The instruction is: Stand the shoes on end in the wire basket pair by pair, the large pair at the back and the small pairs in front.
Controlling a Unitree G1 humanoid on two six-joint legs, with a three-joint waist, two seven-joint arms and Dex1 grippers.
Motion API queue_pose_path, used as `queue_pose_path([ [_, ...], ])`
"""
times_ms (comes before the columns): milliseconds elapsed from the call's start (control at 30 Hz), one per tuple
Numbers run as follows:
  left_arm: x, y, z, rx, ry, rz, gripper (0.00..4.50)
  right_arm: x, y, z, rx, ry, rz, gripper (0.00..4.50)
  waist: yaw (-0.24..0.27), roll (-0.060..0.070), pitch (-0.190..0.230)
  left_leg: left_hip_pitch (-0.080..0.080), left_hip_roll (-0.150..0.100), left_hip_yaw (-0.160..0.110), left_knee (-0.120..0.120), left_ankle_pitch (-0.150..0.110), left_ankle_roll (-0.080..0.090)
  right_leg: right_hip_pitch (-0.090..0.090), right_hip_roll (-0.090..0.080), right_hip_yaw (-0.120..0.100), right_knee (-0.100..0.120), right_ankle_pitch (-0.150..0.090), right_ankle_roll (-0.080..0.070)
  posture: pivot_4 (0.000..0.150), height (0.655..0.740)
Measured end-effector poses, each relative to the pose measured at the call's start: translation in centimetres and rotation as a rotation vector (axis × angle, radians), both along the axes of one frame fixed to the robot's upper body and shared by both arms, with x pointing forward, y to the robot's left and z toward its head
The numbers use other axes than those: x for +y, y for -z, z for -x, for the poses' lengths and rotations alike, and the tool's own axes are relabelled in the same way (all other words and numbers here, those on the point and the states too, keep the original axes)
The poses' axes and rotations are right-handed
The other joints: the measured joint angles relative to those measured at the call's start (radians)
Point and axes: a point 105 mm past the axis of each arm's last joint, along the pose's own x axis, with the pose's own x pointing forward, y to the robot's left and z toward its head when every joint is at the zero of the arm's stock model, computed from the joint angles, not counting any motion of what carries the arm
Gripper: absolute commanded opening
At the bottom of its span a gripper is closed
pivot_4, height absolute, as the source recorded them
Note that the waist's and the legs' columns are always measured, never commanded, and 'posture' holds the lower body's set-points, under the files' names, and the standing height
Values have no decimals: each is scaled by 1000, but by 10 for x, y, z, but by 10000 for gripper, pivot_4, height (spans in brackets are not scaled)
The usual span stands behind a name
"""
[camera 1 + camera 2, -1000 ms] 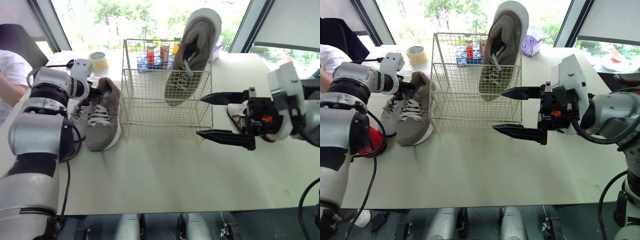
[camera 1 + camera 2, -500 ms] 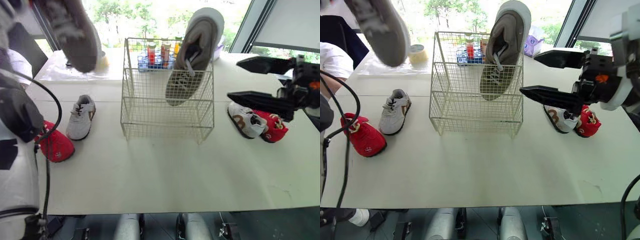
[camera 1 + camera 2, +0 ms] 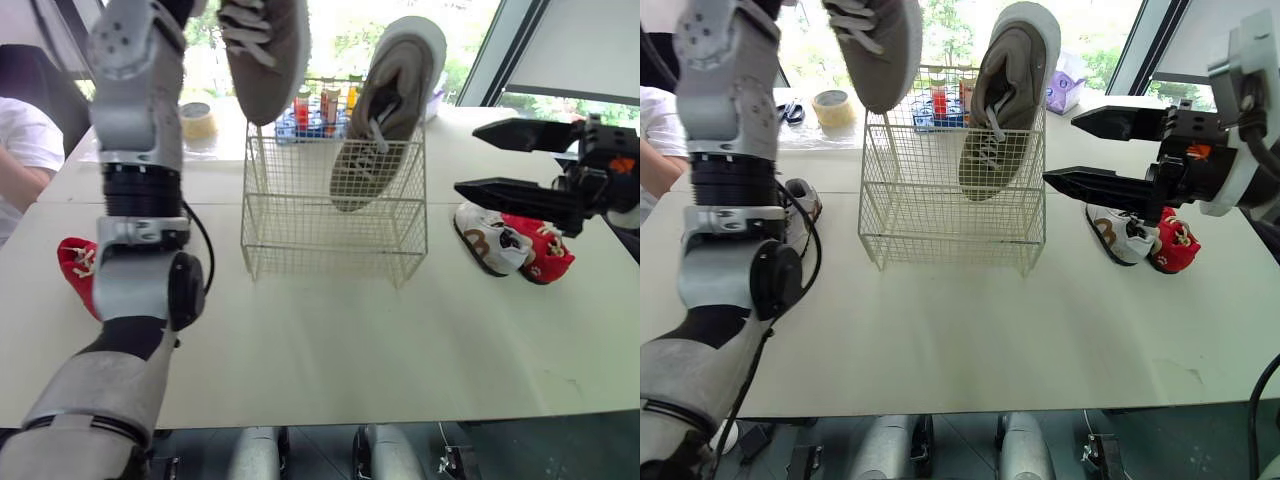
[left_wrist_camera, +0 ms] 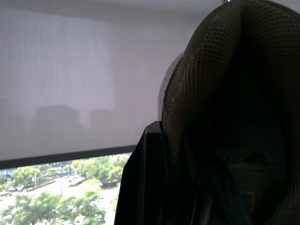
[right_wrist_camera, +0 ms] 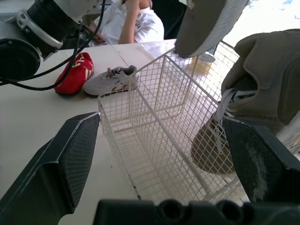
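Hanging over the wire basket (image 3: 300,232), a grey shoe (image 3: 265,50) is clamped in the left fingers (image 4: 147,187), while the right fingers (image 3: 510,195) gape wide near the worktop's (image 3: 330,340) right edge.

Left arm (image 3: 140,150) raised steep, forearm near vertical, wrist up at the top edge of the head views. Left gripper (image 4: 187,145) clamped on the heel collar of a grey shoe (image 3: 265,50), 1 black finger (image 4: 147,178) outside the collar. Right arm (image 3: 1240,120) out at the right, forearm about level. Right gripper (image 3: 468,157) has its 2 fingers spread wide, pointing toward the robot's left.
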Motion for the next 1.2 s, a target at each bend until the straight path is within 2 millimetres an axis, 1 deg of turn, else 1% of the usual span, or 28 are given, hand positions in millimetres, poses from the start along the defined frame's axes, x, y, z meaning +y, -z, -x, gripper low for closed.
queue_pose_path([
  [133,-7,5,-1,-3,9,1,661,0,-1,1,3,7,0,45000,-1,0,0,1,0,0,0,0,0,0,0,0,0,0,0,1500,6675],
  [233,-7,17,-7,18,-8,9,661,-1,0,0,6,18,-2,45000,0,0,0,0,0,0,0,0,0,0,0,0,0,0,0,1500,6675],
  [333,-5,21,-6,-6,-46,23,661,-1,0,0,4,24,-5,45000,2,0,0,1,0,0,0,0,0,1,0,0,0,0,0,1500,6675],
  [467,-8,49,-15,17,-70,61,661,0,-2,0,-4,22,-11,45000,3,0,0,1,0,-1,2,0,1,2,0,0,0,0,0,1500,6675],
  [633,-10,56,-16,12,-87,87,661,0,-2,0,-5,22,-11,45000,2,0,0,1,0,-1,1,0,1,2,0,0,0,0,0,1500,6675],
  [733,-8,65,-19,34,-104,97,661,0,-2,-1,-6,24,-12,45000,2,0,0,1,0,-1,1,0,1,3,0,0,0,0,0,1500,6675],
  [800,-7,70,-16,39,-105,104,661,0,-2,-1,-7,27,-13,45000,3,1,0,1,0,-1,1,0,1,3,0,0,0,0,0,1500,6675],
  [867,-8,80,-16,69,-107,99,661,0,-2,-1,-9,29,-13,45000,3,1,-1,2,0,-1,1,0,1,3,0,0,0,0,0,1500,6675],
  [1000,-7,121,-18,208,-120,54,661,3,3,-1,-4,25,-17,45000,1,1,-1,1,0,-2,1,0,1,3,0,0,0,0,0,1500,6675],
  [1067,-8,131,-15,247,-121,34,661,3,5,-3,2,23,-31,45000,1,1,-1,1,0,-2,1,0,1,3,0,0,0,0,0,1500,6675],
  [1133,-10,136,-11,267,-120,20,661,3,8,-4,6,22,-41,45000,1,1,-1,1,0,-2,1,0,1,3,0,0,0,0,0,1500,6675],
  [1200,-10,137,-8,281,-120,14,8696,3,7,-4,0,20,-46,45000,1,1,-1,2,0,-2,1,0,1,3,0,0,0,0,0,1500,6675],
])
